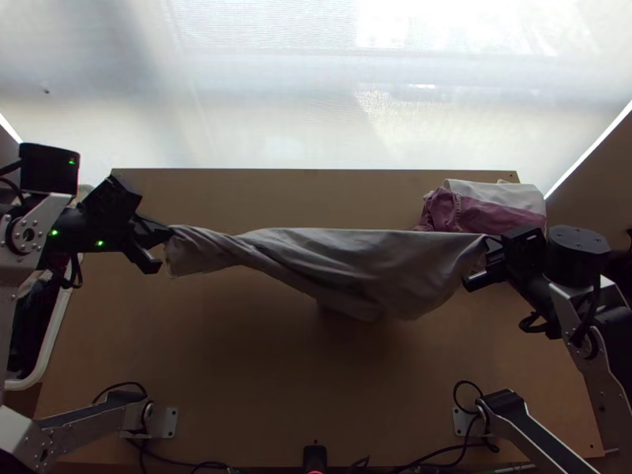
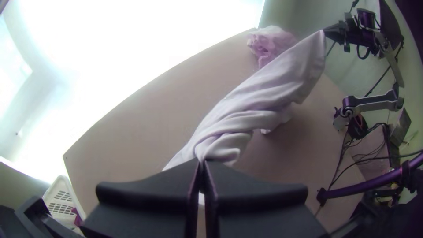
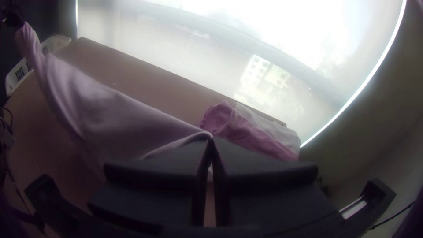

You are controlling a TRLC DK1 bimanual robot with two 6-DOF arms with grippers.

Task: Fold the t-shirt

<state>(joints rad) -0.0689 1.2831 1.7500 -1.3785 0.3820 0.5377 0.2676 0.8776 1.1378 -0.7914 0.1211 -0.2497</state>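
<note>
Top view gives the desk (image 1: pixel 237 340) as the widest thing in sight, and above it the pale t-shirt (image 1: pixel 363 265) is held stretched from side to side between the two arms. No fold can be made out in it, so the task is judged to be at its opening stage: the cloth has been picked up at two places, but it is neither laid flat nor squared. Its wider part is spread towards the right arm, with the lower edge sagging; towards the left arm it is gathered into a twisted rope. Which part of the garment is held at either end cannot be told.

At the far right corner, a heap of white and pink cloth (image 1: pixel 490 213) is set down, apparently separate from this job.

At the smaller scale, cloth is pinched at the tips of both the left gripper (image 2: pixel 202 165) and the right gripper (image 3: pixel 210 140), the jaws of each being clenched on it.

Nearly everything is judged to be left: the twist should be undone, the shirt lowered and smoothed, and sleeves and body then folded in.
</note>
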